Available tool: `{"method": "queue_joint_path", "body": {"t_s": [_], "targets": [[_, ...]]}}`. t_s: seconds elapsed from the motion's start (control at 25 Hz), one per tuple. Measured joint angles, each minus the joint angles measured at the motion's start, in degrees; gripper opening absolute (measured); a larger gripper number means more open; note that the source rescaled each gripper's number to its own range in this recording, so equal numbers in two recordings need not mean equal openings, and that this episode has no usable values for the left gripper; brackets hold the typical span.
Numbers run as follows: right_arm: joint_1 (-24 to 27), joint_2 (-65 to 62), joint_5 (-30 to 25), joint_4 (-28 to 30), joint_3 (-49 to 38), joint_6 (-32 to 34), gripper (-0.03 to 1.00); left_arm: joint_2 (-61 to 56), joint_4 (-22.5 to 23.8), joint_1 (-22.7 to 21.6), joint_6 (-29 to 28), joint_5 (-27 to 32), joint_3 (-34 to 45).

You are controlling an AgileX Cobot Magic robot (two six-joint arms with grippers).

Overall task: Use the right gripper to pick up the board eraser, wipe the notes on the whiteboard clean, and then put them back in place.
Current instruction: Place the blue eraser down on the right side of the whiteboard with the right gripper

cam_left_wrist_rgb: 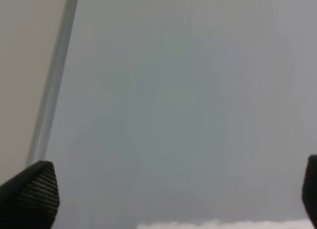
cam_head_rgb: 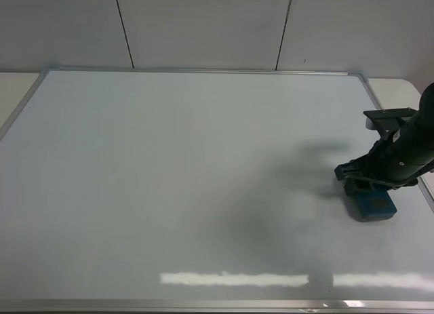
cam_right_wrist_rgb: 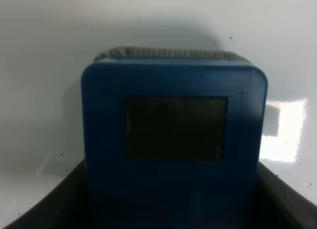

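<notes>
The teal-blue board eraser (cam_head_rgb: pixel 371 204) lies flat on the whiteboard (cam_head_rgb: pixel 190 178) near its right edge. My right gripper (cam_head_rgb: pixel 361 187) reaches in from the right and its fingers press against both sides of the eraser. In the right wrist view the eraser (cam_right_wrist_rgb: pixel 173 130) fills the middle, with a dark square patch on top, and the gripper (cam_right_wrist_rgb: pixel 173 206) hugs its near end. No red notes show anywhere on the board. My left gripper (cam_left_wrist_rgb: pixel 173 199) is open and empty above the whiteboard (cam_left_wrist_rgb: pixel 188 100); it is out of the exterior high view.
The board's silver frame (cam_head_rgb: pixel 203 70) runs along the back, and its left frame (cam_left_wrist_rgb: pixel 54 80) shows in the left wrist view. A pale table edge (cam_head_rgb: pixel 13 90) lies beyond the board at the left. A grey panelled wall (cam_head_rgb: pixel 203 29) stands behind.
</notes>
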State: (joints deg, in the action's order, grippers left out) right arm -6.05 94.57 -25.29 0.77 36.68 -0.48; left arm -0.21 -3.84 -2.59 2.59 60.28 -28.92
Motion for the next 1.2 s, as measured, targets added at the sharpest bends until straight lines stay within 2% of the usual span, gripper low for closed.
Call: {"method": "queue_joint_path", "body": {"t_s": [0.72, 0.84, 1.04, 1.2], "targets": [[0.00, 0.00, -0.05, 0.19, 0.00, 0.48, 0.01, 0.00, 0.00, 0.00, 0.00, 0.00, 0.00], [0.00, 0.00, -0.05, 0.19, 0.00, 1.07, 0.08, 0.00, 0.00, 0.00, 0.00, 0.00, 0.00], [0.00, 0.00, -0.23, 0.14, 0.00, 2.68, 0.12, 0.00, 0.00, 0.00, 0.00, 0.00, 0.00], [0.00, 0.00, -0.28, 0.02, 0.00, 3.28, 0.23, 0.00, 0.00, 0.00, 0.00, 0.00, 0.00]]}}
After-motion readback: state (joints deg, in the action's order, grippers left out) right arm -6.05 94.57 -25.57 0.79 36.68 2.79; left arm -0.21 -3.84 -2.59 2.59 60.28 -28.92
